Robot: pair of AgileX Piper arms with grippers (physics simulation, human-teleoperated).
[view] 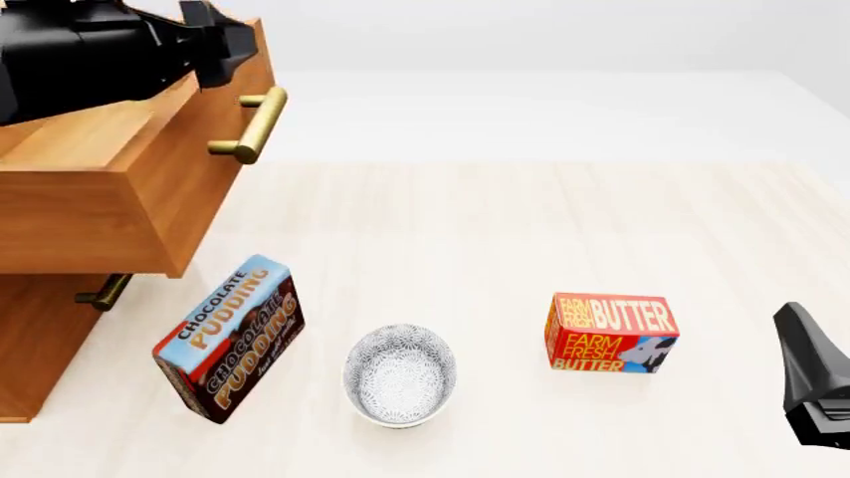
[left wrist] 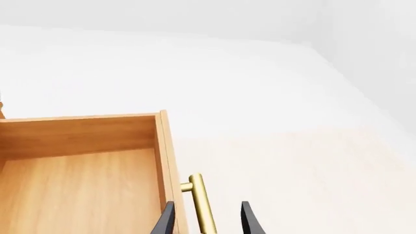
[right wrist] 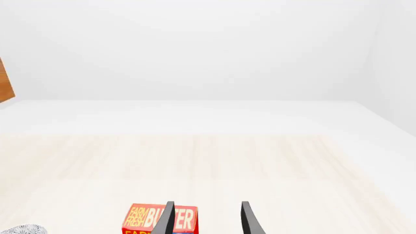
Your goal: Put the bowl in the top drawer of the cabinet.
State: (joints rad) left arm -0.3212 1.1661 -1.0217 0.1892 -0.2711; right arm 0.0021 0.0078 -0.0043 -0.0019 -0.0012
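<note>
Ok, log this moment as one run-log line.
top drawer: pulled out | left end effector: open, above drawer | bowl: on table, between pudding box and butter box | right end effector: open, empty

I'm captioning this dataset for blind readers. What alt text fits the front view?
A patterned white bowl sits on a pale table between a chocolate pudding box and a butter box. On the left, the wooden cabinet's top drawer is pulled open, the left arm above it; the right gripper shows at the right edge.
</note>
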